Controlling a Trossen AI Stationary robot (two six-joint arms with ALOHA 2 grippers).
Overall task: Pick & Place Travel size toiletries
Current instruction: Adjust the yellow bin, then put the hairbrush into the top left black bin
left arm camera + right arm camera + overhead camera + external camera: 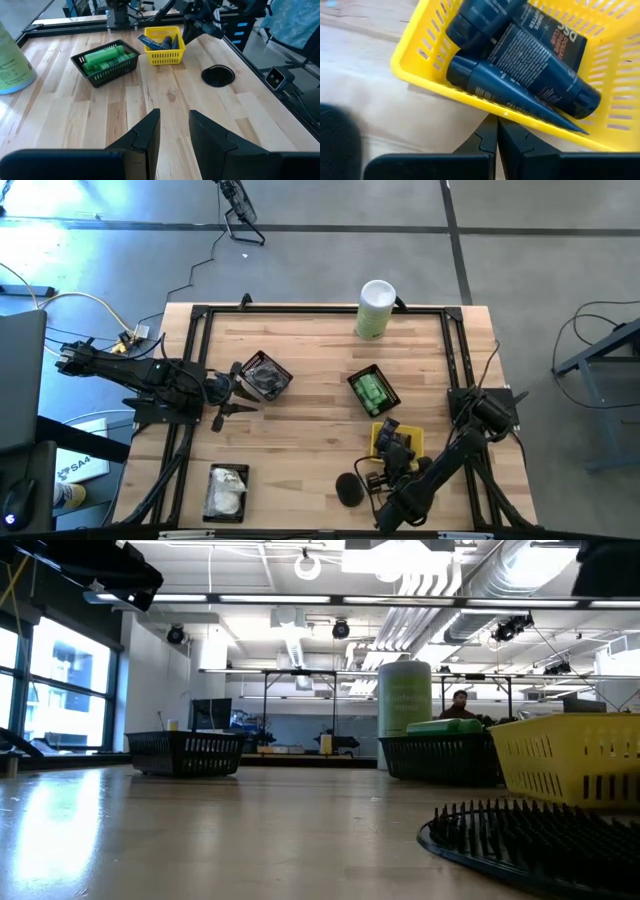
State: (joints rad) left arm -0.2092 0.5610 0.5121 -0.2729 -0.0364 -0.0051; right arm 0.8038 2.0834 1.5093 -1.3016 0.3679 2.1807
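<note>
Dark navy tubes [530,55] lie in a yellow basket [420,75] near the table's right near corner [379,436]. My right gripper [496,122] is shut, and its tips stand at that basket's outer wall [392,448]. Bright green bottles [102,56] fill a black basket [355,380] at mid-table. A flat black round disc [348,488] lies on the wood next to the right gripper. White packets [227,488] sit in a black basket at the near left. My left gripper [175,117] is open over bare wood at the table's left [232,392]. My right gripper's shut fingertips [490,131] come down at the yellow basket's side wall [485,106] from outside it. Whether they touch the wall cannot be told.
A tall white-and-green canister [375,308] stands at the far edge. Another black basket [263,375] with dark items sits just beside the left gripper. A black frame [300,310] runs around the tabletop. Bare wood lies between the baskets at mid-table.
</note>
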